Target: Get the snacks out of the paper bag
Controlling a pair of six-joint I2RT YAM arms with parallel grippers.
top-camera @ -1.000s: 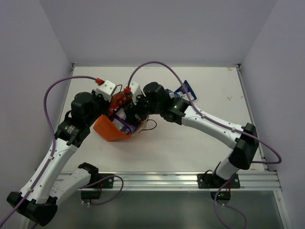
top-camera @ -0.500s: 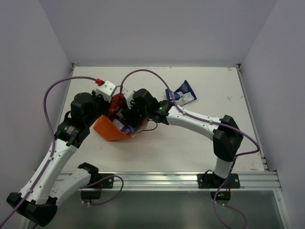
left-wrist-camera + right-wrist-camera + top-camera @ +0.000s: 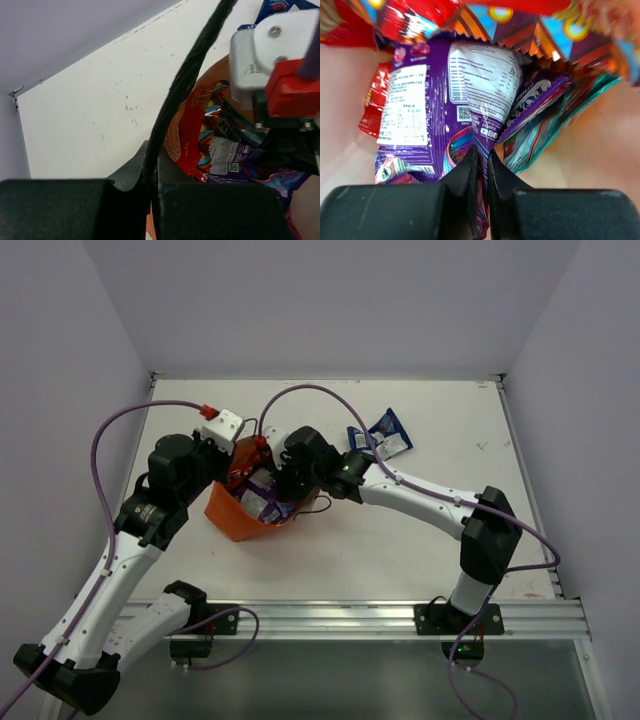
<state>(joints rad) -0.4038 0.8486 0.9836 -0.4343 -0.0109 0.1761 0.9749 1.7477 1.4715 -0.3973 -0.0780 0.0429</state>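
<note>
The purple packet lies on top of the other snacks, teal and red, inside the orange paper bag at centre left of the overhead view. The right gripper reaches into the bag's mouth, its jaws clenched on the purple packet's lower edge. The left gripper is clamped on the bag's black cord handle. One blue-white packet lies on the table, upper right of the bag.
</note>
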